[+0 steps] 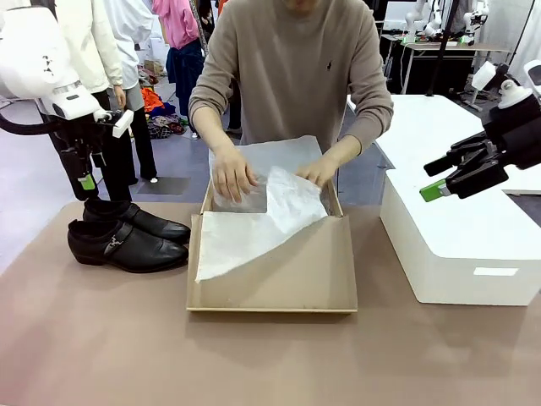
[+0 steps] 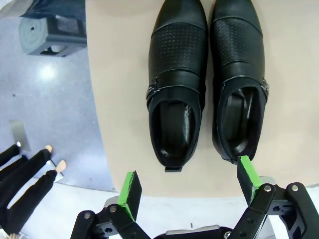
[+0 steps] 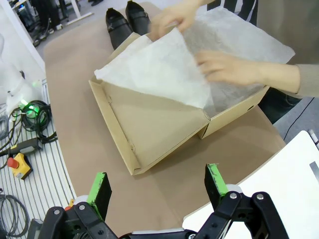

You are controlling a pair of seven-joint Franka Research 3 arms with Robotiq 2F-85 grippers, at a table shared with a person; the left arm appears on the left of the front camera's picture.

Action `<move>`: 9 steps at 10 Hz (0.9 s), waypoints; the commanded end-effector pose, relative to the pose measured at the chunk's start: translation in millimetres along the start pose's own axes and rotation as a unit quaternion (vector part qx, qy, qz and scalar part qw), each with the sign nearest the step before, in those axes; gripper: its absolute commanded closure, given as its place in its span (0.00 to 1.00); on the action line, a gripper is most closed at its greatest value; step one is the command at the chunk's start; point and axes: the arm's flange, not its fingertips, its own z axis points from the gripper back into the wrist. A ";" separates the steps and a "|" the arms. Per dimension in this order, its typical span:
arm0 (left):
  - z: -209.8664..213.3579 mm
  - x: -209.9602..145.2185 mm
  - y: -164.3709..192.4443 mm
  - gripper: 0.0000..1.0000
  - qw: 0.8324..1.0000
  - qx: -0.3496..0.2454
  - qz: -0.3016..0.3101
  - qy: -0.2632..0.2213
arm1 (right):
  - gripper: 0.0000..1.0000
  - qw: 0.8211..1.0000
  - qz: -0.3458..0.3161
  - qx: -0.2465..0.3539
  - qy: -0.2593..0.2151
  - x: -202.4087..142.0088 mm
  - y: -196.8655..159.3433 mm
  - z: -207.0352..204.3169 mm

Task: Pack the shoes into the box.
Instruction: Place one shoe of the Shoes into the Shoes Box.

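At the left, our left gripper (image 1: 88, 181) hangs just above the heel end of the shoes (image 1: 127, 241), its jaws spread wide with nothing between them. We judge the step in hand to be the first pick, and to do it well we should come straight down and pinch one shoe across its heel collar rather than the slick toe. We should also keep off its twin, since the two stand close side by side. We would wait until the person's hands (image 1: 232, 173) leave the box (image 3: 234, 117), where they are pressing the tissue paper (image 1: 254, 233). At the right, our right gripper (image 1: 433, 178) is likewise wide open and empty, raised over the white box (image 1: 456, 245). The shoes are glossy black leather with a perforated vamp, a side strap and a small buckle, and they stand upright on the table (image 1: 101, 338) left of the box, toes towards it. The box is tan cardboard in the middle, its lid (image 1: 296, 271) lying flat on the near side with tissue spilling over it
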 end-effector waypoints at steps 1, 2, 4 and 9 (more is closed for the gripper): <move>3.5 -1.2 -1.2 0.00 1.000 0.002 0.004 0.000 | 0.00 1.000 0.012 0.007 -0.014 0.2 -3.8 -1.1; 3.5 -1.2 -1.2 0.00 1.000 0.002 0.004 0.000 | 0.00 1.000 0.012 0.007 -0.014 0.2 -3.8 -1.1; -3.0 1.1 5.2 0.00 1.000 0.000 0.011 0.002 | 0.00 1.000 0.012 0.007 -0.014 0.2 -3.8 -1.1; -31.3 0.8 41.2 0.00 0.999 -0.011 0.036 -0.002 | 0.00 1.000 0.012 0.007 -0.014 0.2 -3.8 -1.1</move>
